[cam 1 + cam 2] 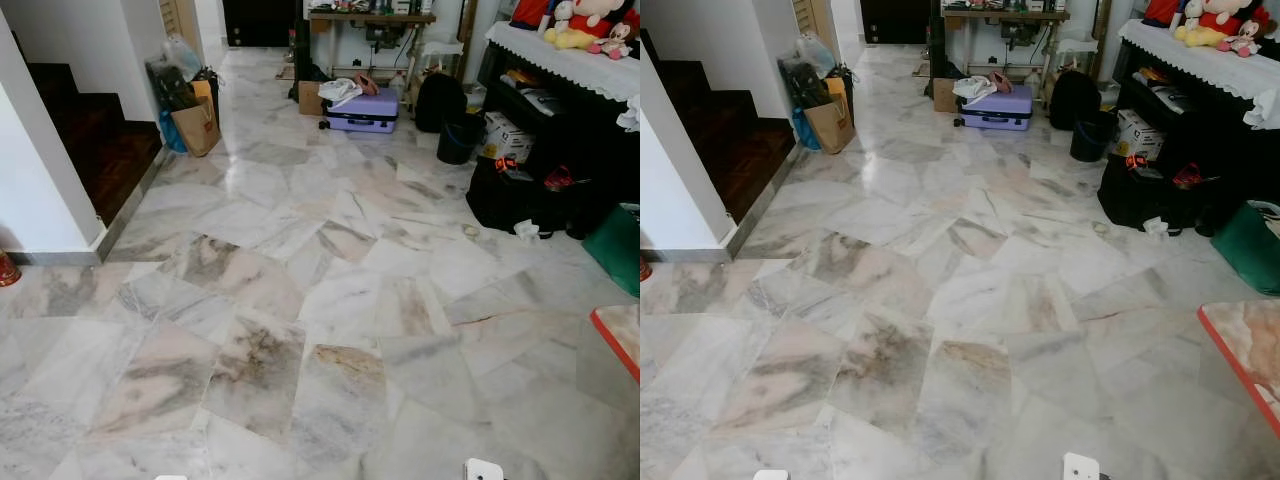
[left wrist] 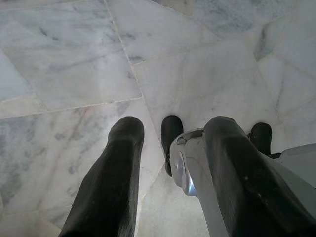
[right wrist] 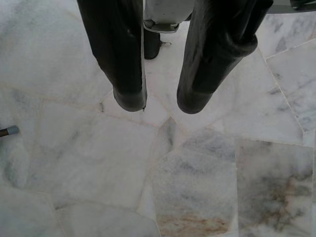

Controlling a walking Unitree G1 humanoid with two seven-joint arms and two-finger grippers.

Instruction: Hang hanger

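left gripper (image 2: 170,133): fingers apart, empty, hanging over the marble floor (image 1: 300,300)
right gripper (image 3: 160,101): fingers apart, empty, idle
hanger: not spotted; likely light, stiff; grip at the neck
ahead: purple suitcase (image 1: 362,110)

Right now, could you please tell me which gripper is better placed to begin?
Neither has an edge: the left gripper and right gripper both hang open and empty over the marble floor.
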